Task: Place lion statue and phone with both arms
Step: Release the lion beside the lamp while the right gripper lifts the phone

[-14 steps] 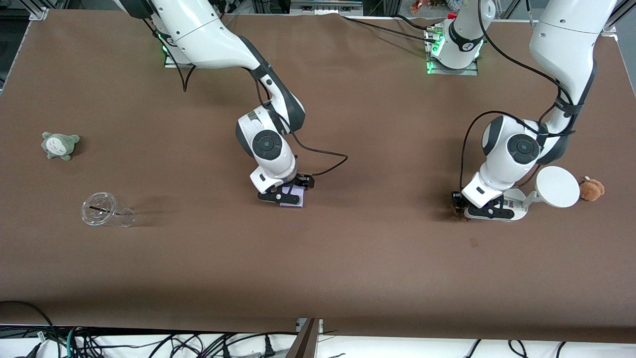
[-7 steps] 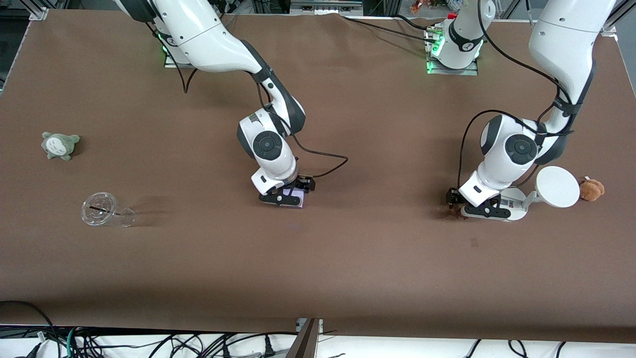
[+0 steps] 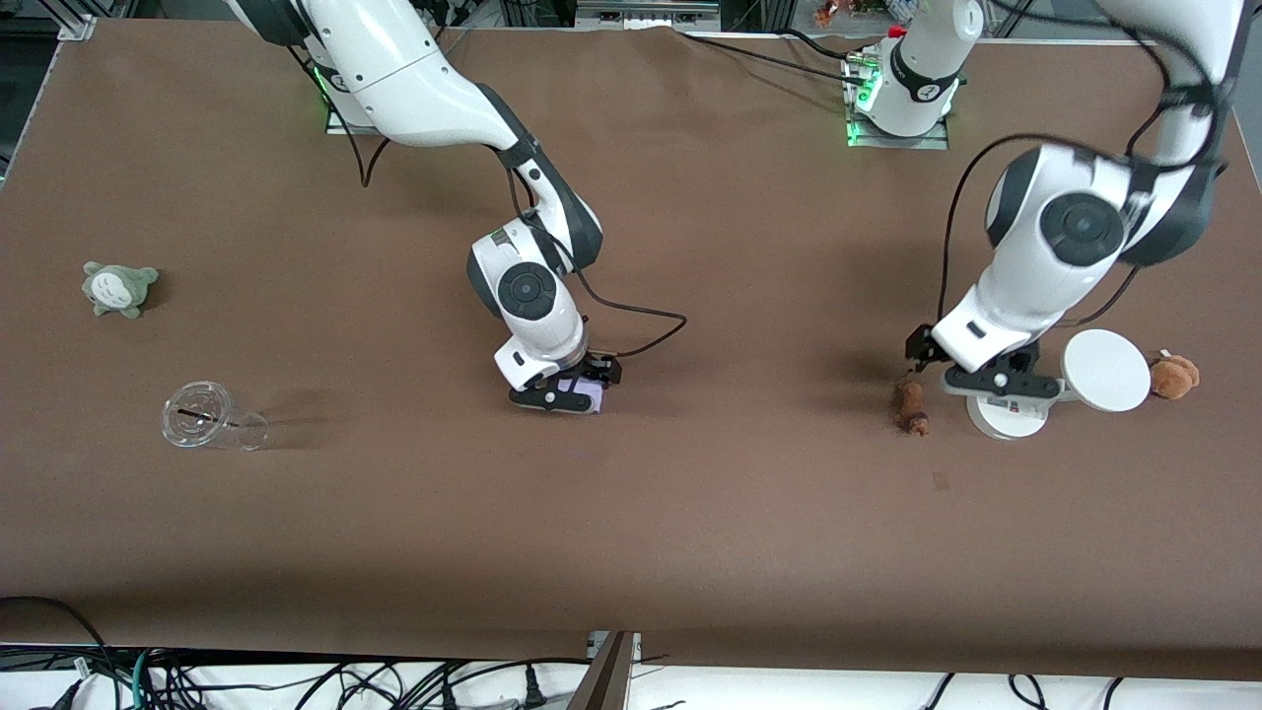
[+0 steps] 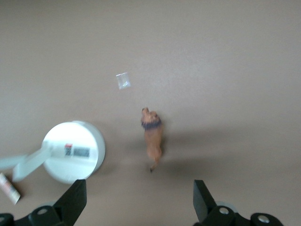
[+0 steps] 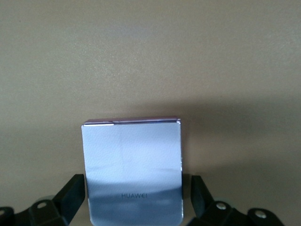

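With the phone point(image 5: 132, 167) between its fingers near the table's middle, the right gripper point(image 3: 558, 392) is standing open low over the table, while the left gripper point(image 3: 989, 379) is hanging wide open over the white stand point(image 3: 1006, 416), beside the lion statue point(image 3: 909, 406), with bare table point(image 3: 690, 513) all around.

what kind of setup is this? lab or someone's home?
Likely a robotics lab: two arms bolted to a brown-covered table, aluminium framing along its edge, loose cables below, with props such as a lion statue and phone.
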Controlling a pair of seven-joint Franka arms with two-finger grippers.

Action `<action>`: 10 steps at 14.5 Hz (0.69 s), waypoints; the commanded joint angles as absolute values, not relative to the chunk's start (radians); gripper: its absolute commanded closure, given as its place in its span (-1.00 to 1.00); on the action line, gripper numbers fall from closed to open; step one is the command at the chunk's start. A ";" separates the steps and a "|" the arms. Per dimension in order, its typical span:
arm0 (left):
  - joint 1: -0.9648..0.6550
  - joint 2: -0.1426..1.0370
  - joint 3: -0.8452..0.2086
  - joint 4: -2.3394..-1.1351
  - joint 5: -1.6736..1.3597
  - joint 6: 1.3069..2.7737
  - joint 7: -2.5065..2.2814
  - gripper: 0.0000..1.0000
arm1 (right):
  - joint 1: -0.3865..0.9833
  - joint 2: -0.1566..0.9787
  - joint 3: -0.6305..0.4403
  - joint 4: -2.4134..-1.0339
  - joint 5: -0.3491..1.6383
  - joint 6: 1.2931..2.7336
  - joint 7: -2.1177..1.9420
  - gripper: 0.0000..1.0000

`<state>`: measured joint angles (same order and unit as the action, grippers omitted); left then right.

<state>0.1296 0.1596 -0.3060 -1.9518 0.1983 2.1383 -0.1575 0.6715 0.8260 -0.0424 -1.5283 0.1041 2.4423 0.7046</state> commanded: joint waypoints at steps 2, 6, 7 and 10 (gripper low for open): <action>0.161 -0.026 -0.304 -1.945 0.106 1.955 -0.114 -1.00 | 0.676 0.836 -0.048 -1.511 0.084 2.451 0.718 -1.00; 0.276 -0.199 -0.299 -1.937 -0.029 1.751 0.017 -1.00 | 0.676 0.834 -0.048 -1.511 0.084 2.456 0.718 -0.17; 0.291 -0.225 -0.296 -1.901 -0.049 1.686 0.028 -1.00 | 0.676 0.833 -0.048 -1.509 0.084 2.456 0.716 0.05; 0.301 -0.219 -0.291 -1.761 -0.051 1.539 0.031 -1.00 | 0.670 0.824 -0.075 -1.484 0.086 2.448 0.703 0.23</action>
